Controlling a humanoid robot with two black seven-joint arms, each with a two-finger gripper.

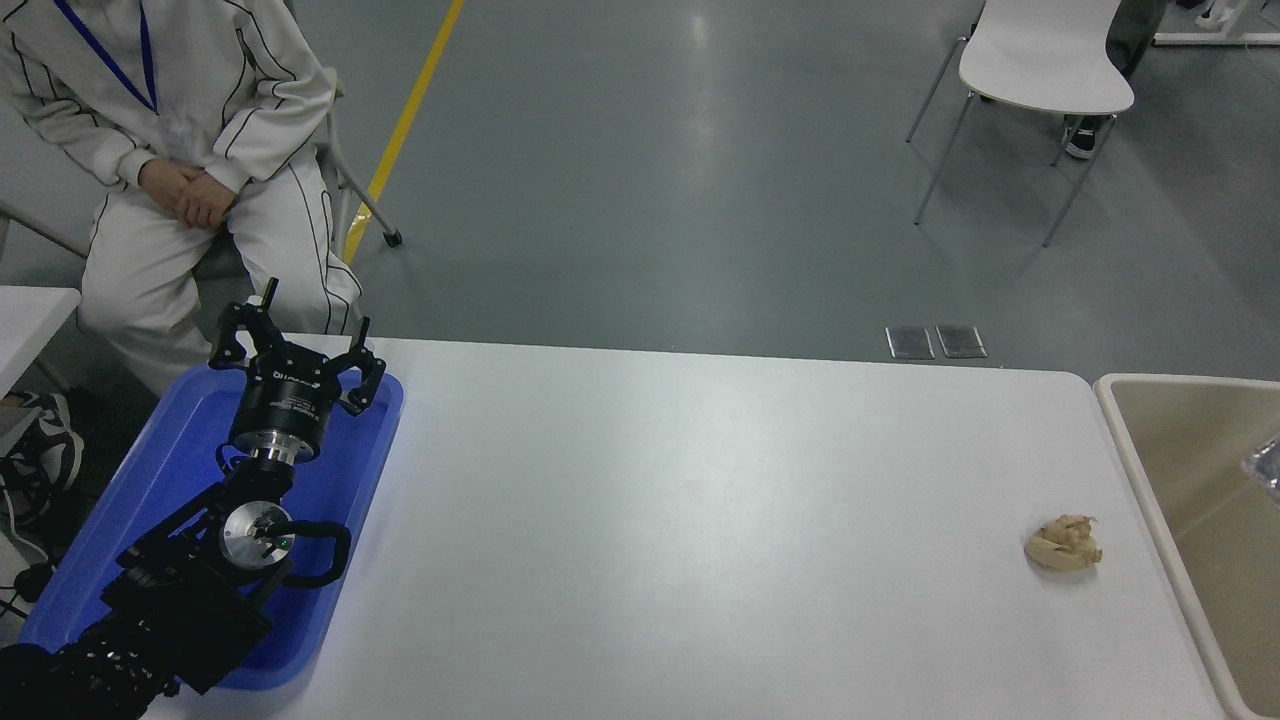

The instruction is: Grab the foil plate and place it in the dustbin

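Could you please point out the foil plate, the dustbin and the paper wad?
foil plate (pixel 1268 464): head view, silver sliver at right edge.
dustbin (pixel 1135 458): head view, cream left rim.
paper wad (pixel 1063 545): head view, its middle.

Large beige plastic dustbin (pixel 1150 470) with thick cream rim, smooth tan inside, just beside the table's right end — crinkled silver foil plate (pixel 1266 462), only a sliver visible at the frame's right edge, over the bin's inside

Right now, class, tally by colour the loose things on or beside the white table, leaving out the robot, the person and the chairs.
Blue: 1, tray
Beige: 2, paper wad, dustbin
Silver: 1, foil plate, only a sliver showing at the picture's right edge, over the dustbin
Total: 4
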